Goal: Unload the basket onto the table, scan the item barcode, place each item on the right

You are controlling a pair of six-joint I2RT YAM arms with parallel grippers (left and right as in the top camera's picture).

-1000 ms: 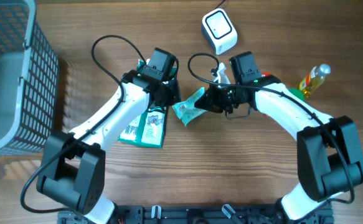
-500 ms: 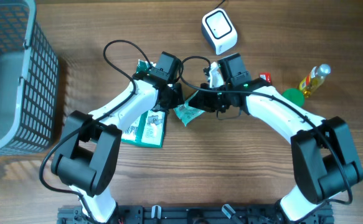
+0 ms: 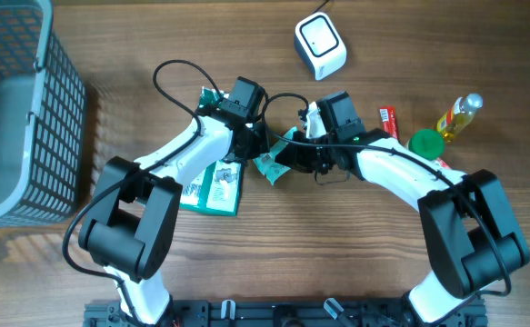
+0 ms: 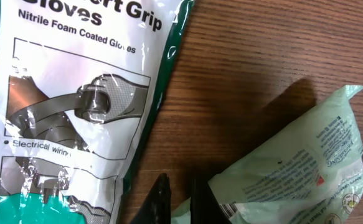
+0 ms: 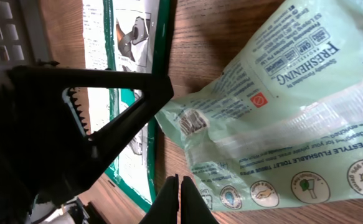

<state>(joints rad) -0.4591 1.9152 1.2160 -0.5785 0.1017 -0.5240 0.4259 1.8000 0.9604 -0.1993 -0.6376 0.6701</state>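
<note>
A pale green wipes pack (image 3: 270,166) lies tilted between the two arms, mid-table. In the left wrist view the pack (image 4: 293,168) fills the lower right, and part of its barcode (image 4: 231,210) shows at the bottom edge. My left gripper (image 4: 180,186) is shut on a thin edge of the pack, with green film showing between its fingers. My right gripper (image 5: 179,183) is shut and empty, its tips at the lower-left corner of the pack (image 5: 281,124). From overhead, the left gripper (image 3: 257,145) and right gripper (image 3: 283,156) nearly meet. The white scanner (image 3: 320,45) stands at the back.
A gloves packet (image 3: 212,186) lies flat under the left arm. A grey wire basket (image 3: 15,109) stands at the left edge. To the right are a yellow bottle (image 3: 458,115), a green cap (image 3: 425,143) and a small red item (image 3: 388,118).
The right arm has kept its gripper close to the left gripper at the pack. The left arm shifted slightly right early on. The pack has barely moved.
</note>
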